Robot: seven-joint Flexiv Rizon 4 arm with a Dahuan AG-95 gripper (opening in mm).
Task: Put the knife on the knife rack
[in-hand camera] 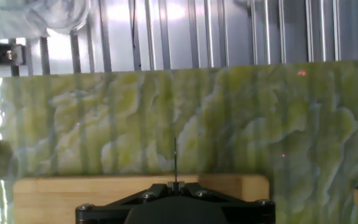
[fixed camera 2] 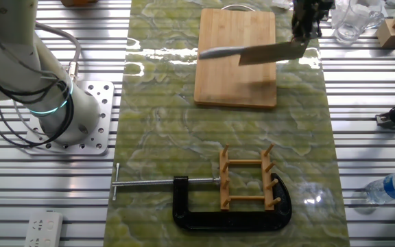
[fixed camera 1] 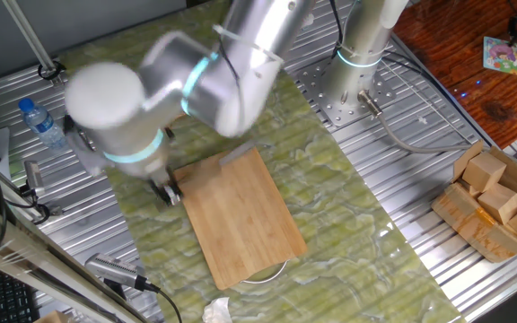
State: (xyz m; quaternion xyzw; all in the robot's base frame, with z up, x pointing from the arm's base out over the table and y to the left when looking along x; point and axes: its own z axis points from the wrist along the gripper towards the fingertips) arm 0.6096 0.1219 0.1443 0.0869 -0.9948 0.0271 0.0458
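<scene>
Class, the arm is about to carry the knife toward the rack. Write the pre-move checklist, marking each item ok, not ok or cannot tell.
1. Knife held by gripper: ok.
2. Knife lifted above cutting board: ok, shadow beneath.
3. Knife rack upright: ok.
4. Rack held in black clamp: ok.
5. Marble mat between board and rack free of obstacles: ok.
6. Grip firmness: cannot tell.

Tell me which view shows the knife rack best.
The other fixed view: the knife rack stands whole inside a black clamp. In one fixed view the arm hides it; the hand view misses it.
</scene>
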